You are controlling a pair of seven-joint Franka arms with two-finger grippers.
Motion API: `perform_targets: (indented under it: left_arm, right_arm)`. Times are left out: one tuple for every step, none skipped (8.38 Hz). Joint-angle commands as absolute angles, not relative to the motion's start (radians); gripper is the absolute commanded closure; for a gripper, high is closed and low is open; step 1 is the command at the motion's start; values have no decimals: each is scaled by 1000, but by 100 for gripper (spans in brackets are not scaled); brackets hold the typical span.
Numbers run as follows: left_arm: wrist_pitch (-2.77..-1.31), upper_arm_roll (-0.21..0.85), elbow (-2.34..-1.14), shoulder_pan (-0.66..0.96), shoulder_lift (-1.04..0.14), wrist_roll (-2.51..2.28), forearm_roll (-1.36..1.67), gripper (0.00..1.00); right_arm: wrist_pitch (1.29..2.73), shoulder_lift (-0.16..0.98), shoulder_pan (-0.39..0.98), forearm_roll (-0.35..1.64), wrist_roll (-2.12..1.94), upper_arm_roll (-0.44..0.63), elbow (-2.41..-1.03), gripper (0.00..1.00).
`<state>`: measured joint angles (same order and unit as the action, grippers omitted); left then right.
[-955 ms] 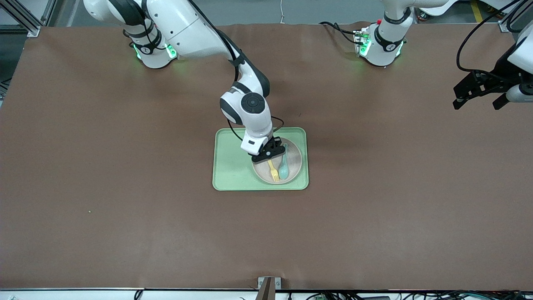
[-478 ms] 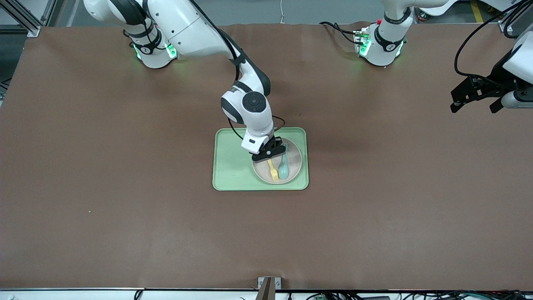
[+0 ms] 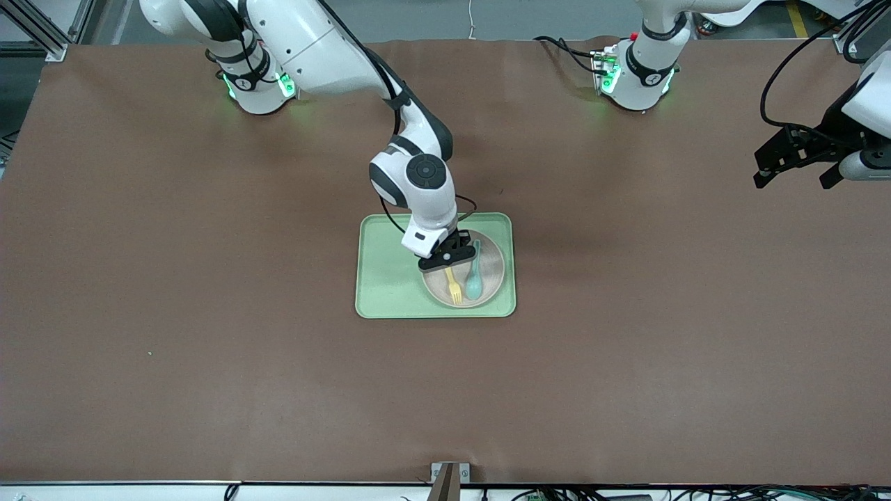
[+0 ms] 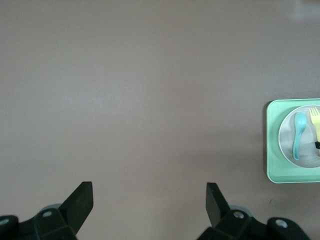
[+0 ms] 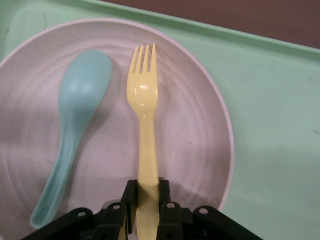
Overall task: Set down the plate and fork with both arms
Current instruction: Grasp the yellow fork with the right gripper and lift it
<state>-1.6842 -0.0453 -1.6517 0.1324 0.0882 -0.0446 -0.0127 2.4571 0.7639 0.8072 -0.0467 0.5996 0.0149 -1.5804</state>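
Note:
The cream-pinkish plate [image 3: 489,277] sits on the light-green tray [image 3: 390,278], in its half toward the left arm's end. The pale-yellow fork [image 3: 454,287] lies over the plate, tines toward the front camera. My right gripper [image 3: 445,263] is shut on the fork's handle [image 5: 148,170] over the plate [image 5: 200,130]. My left gripper [image 3: 797,167] is open and empty, up in the air at the left arm's end of the table. In the left wrist view its fingers [image 4: 80,200] stand wide apart, with the plate [image 4: 286,135] and fork [image 4: 316,120] small at the edge.
A teal-green spoon [image 3: 474,275] lies on the plate beside the fork, and shows in the right wrist view [image 5: 75,120]. Brown table cover [image 3: 209,348] surrounds the tray. A metal bracket [image 3: 449,474] sits at the table's near edge.
The fork has shifted slightly toward the right arm's end of the plate with the right gripper on it. The left gripper held nearly still.

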Motion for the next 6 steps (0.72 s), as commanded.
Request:
perform_targets:
  left_arm:
    - [-1660, -46, -1628, 135, 84, -28, -5, 1]
    - [-1660, -43, -1628, 137, 84, -31, -6, 1]
    - [-1660, -41, -1628, 138, 84, -32, -8, 1]
    - [-1660, -40, -1628, 140, 84, -34, -9, 1]
    - [-1660, -40, -1628, 140, 84, -35, -9, 1]
    - [-1660, -40, -1628, 143, 84, -37, -9, 1]
  right_arm:
    - [2323, 715, 811, -55, 688, 17, -1536, 98]
    - [2292, 701, 813, -55, 749, 17, -1510, 98]
    - [2289, 662, 807, -55, 787, 17, -1512, 98]
    - [2252, 620, 795, -54, 813, 18, -1528, 98]
    - [2214, 588, 752, -54, 843, 18, -1557, 97]
    - [2229, 568, 702, -52, 844, 15, -1621, 97]
